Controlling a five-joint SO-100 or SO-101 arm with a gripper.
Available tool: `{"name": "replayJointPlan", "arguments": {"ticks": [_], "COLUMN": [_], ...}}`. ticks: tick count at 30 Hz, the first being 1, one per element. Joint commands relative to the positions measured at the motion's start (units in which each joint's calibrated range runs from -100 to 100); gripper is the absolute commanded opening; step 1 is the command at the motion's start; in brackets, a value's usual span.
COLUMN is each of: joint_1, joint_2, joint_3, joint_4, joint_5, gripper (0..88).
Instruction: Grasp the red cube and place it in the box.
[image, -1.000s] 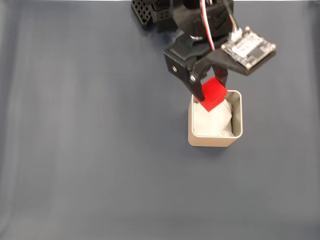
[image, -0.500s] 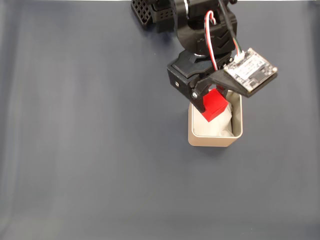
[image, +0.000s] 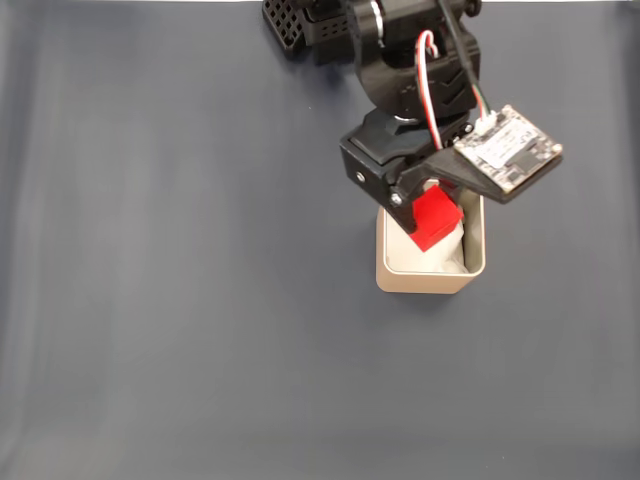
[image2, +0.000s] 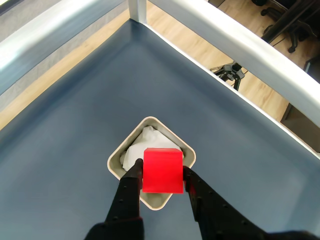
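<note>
The fixed view looks straight down on the box (image: 431, 262); the wrist view (closer, tilted) shares it (image2: 151, 158).

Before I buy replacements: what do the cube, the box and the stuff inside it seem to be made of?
The red cube: probably plastic, with plain uniform matte faces and sharp edges. The box: thin beige walls with rounded corners and a slight sheen, likely plastic or coated metal; hard to say. Its lining: crumpled white paper or tissue, judging by its folds.
</note>
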Motion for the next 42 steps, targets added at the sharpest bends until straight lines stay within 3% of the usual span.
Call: {"name": "replayJointPlan", "arguments": {"ticks": [1, 10, 21, 42], "joint_1": [-0.13, -0.13, 0.51, 0.51], "joint_2": [-0.26, -0.61, 0.52, -0.61], "joint_3": [-3.17, -4.54, -8.65, -8.01], "joint_4": [-0.71, 2.65, 7.80, 6.17], "joint_5": [-0.49, 1.17, -1.47, -2.74], "gripper": [0.9, 11.3, 35.0, 39.4]}}
